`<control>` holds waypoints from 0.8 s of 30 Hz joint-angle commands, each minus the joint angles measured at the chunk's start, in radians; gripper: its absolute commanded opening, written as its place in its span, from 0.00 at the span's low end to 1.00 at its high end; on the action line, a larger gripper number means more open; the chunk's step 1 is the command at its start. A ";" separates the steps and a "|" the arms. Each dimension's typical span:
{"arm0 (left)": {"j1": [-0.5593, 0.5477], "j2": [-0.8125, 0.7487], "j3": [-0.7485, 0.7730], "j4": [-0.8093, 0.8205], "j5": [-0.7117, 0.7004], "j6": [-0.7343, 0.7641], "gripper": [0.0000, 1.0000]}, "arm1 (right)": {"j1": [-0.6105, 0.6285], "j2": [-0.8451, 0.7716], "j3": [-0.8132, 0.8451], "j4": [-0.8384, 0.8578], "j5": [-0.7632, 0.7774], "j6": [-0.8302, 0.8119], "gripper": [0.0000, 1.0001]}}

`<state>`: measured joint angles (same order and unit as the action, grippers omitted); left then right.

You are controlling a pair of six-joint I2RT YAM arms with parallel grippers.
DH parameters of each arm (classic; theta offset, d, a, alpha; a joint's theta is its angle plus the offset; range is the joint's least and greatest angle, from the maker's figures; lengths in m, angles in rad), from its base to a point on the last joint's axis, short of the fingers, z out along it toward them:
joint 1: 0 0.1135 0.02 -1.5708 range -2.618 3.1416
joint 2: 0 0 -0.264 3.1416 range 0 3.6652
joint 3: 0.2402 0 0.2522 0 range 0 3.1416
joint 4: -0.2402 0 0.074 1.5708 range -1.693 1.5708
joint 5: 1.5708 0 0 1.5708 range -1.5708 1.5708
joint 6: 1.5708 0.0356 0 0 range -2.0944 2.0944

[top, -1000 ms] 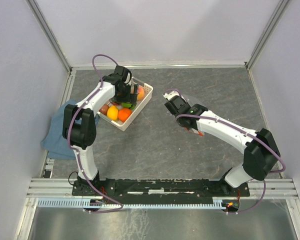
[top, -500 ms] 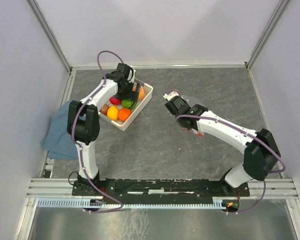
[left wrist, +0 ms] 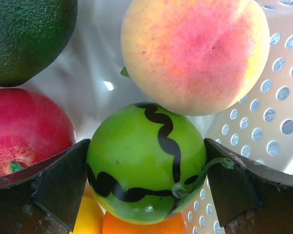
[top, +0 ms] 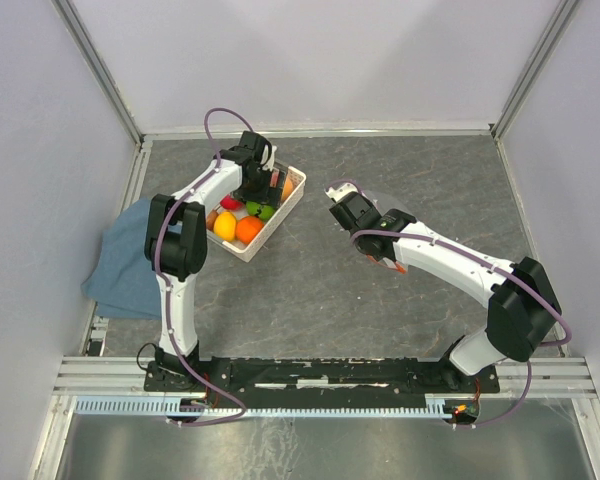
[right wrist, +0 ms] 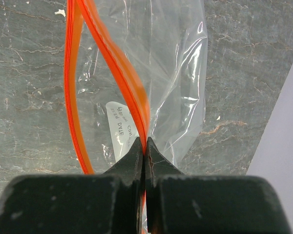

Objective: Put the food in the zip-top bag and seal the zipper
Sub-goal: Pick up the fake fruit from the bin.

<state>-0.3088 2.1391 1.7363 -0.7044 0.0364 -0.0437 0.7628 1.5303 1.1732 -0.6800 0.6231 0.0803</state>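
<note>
Left claw (left wrist: 145, 168): wide open, down inside the basket, one dark finger (left wrist: 53, 185) on each side of the green round fruit. The fingers sit close against the fruit, but whether they touch it cannot be told.
Right claw (right wrist: 144, 146): closed tight on the zipper, its two tips pressed together on one orange strip.
Green round fruit (left wrist: 132, 141): lies between the left claw's fingers. It is bright green with a wavy black stripe and a curled green stem.
Other food: the peach (left wrist: 195, 53) touches the green fruit from beyond. The red apple (left wrist: 24, 131) is to its left and the dark avocado (left wrist: 29, 34) is past that. The orange (left wrist: 136, 226) and the yellow lemon (left wrist: 88, 222) show just beneath it.
Zipper (right wrist: 132, 97): the mouth is open, with its two orange strips standing apart. The pinched strip is on the right.
Zip-top bag (right wrist: 180, 73): clear and crinkled, with a white label (right wrist: 119, 129) showing through. It is held at the right claw near the middle of the surface (top: 310, 290), to the right of the basket and apart from it.
Basket (top: 242, 252): white and perforated. It sits toward the far left of the surface and holds all the fruit.
Cloth (top: 125, 265): blue and bunched at the left edge of the surface, beside the basket.
</note>
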 commanded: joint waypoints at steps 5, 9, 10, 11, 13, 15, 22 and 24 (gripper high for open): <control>0.008 -0.035 0.039 0.003 0.006 0.001 0.82 | -0.002 -0.022 0.003 0.029 0.007 -0.003 0.03; 0.007 -0.081 0.028 -0.006 0.007 -0.031 0.68 | -0.002 -0.026 0.013 0.023 0.006 0.003 0.03; 0.007 -0.102 0.024 -0.006 0.005 -0.047 0.66 | -0.002 -0.028 0.015 0.023 0.008 0.005 0.03; 0.007 -0.117 0.019 -0.006 0.003 -0.059 0.64 | -0.002 -0.030 0.018 0.021 0.009 0.009 0.03; 0.007 -0.156 0.003 0.004 0.012 -0.085 0.62 | -0.002 -0.033 0.021 0.018 0.011 0.016 0.03; 0.007 -0.202 -0.027 0.032 0.014 -0.117 0.59 | -0.002 -0.034 0.024 0.015 0.007 0.024 0.03; 0.007 -0.347 -0.143 0.116 0.019 -0.268 0.56 | -0.001 -0.039 0.047 0.002 -0.004 0.065 0.01; 0.005 -0.406 -0.209 0.175 0.049 -0.341 0.56 | -0.002 -0.041 0.053 0.001 -0.009 0.079 0.01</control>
<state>-0.3088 1.8477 1.6142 -0.6456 0.0383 -0.2142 0.7628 1.5303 1.1751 -0.6830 0.6205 0.1143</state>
